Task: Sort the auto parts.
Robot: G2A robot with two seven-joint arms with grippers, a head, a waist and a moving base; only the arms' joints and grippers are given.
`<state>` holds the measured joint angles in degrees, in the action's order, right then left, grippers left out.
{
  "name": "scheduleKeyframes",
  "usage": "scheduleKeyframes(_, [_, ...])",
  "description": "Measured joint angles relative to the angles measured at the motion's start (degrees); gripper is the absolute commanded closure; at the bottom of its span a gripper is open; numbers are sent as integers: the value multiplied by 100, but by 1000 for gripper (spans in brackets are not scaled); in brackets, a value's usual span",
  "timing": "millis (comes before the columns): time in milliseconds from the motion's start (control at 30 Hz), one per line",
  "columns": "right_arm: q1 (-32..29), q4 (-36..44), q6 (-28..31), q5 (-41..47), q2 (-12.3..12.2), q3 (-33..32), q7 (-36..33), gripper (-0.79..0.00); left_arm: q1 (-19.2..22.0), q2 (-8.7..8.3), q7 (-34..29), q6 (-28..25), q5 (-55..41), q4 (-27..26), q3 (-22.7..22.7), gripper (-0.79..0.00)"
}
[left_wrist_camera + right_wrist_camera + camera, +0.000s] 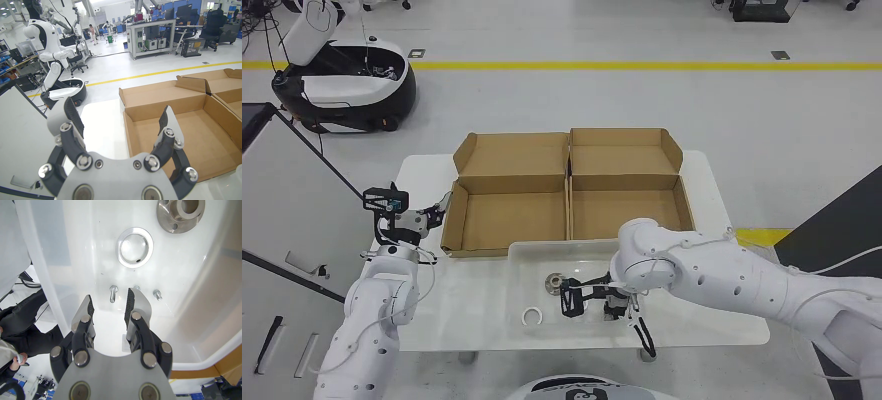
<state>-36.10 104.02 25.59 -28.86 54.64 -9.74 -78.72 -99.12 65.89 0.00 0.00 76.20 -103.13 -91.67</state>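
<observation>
In the right wrist view my right gripper (110, 297) hangs open inside the white bin (191, 291), with a silver bolt (113, 293) lying between its fingertips. A second bolt (157, 294) lies nearby, and a third bolt's head (136, 287) peeks from behind one finger. Beyond them sit a flat metal ring (134, 247) and a metal flange (180, 215). From above, the right gripper (594, 300) is over the bin (532, 250), near the flange (555, 283) and ring (533, 317). My left gripper (121, 113) stands open and empty beside the left cardboard box (189, 136).
Two open cardboard boxes (507, 215) (627, 205) lie side by side behind the bin, both bare inside. The left gripper (432, 218) hovers at the left box's outer edge. A person's legs and hand show past the bin wall in the right wrist view.
</observation>
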Motion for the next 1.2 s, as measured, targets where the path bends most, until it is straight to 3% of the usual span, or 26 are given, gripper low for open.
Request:
scheduleKeyframes(567, [-131,-224,-43,-167,197,0,-44,-403,0,0,0,0,0,0,0,-785])
scheduleKeyframes(1067, [-188,-379,-74,-229,267,0,-75,-372,0,0,0,0,0,0,0,-785])
scheduleKeyframes(1133, [-195,-390,-82,-229,280,0,-84,-354,0,0,0,0,0,0,0,-785])
scheduleKeyframes(1200, [-199,-412,-99,-223,294,0,-100,-274,0,0,0,0,0,0,0,-785])
